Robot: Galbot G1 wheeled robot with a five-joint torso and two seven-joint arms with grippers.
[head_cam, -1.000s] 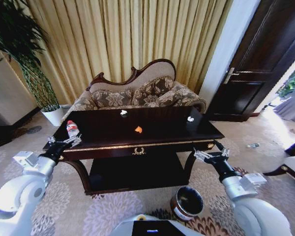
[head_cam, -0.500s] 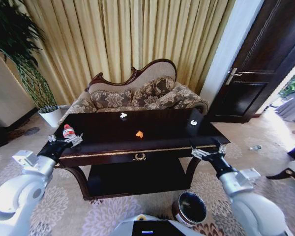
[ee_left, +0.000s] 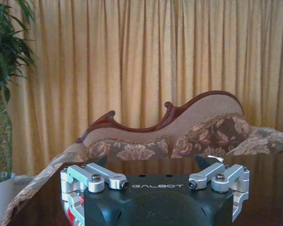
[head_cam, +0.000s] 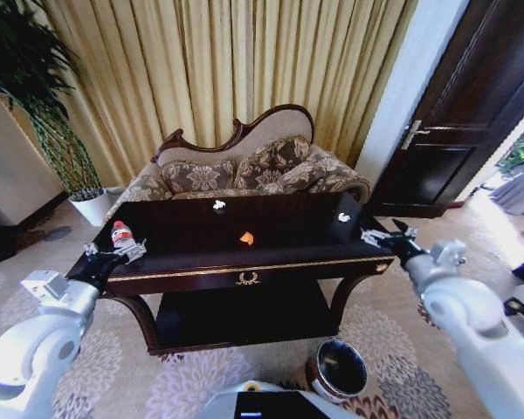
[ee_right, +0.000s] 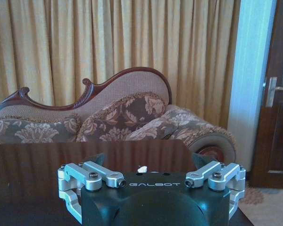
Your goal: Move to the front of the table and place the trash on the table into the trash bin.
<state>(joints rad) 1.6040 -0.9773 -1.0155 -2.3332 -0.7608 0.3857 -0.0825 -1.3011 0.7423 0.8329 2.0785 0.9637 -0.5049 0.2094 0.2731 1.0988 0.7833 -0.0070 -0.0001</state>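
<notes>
The dark glossy table [head_cam: 192, 262] with gold trim stands right in front of me. On it are a clear bottle with a red cap [head_cam: 120, 233] near the left end, an orange scrap [head_cam: 246, 236] in the middle, a white paper wad [head_cam: 218, 205] at the back and another wad [head_cam: 342, 217] near the right end. My left gripper [head_cam: 113, 253] hangs open at the left front corner, just in front of the bottle. At the right corner my right gripper [head_cam: 386, 236] is open, a little short of the right-hand wad [ee_right: 142, 168]. The trash bin [head_cam: 336, 368] stands on the carpet at the front right.
A floral sofa [head_cam: 244, 170] with a carved frame stands behind the table, in front of gold curtains. There is a potted plant [head_cam: 44, 113] at the back left and a dark door [head_cam: 472, 113] at the right. The table has a lower shelf [head_cam: 236, 319].
The whole picture shifted at first as the camera moved. My right gripper has moved forward to the right corner. The left gripper has barely moved.
</notes>
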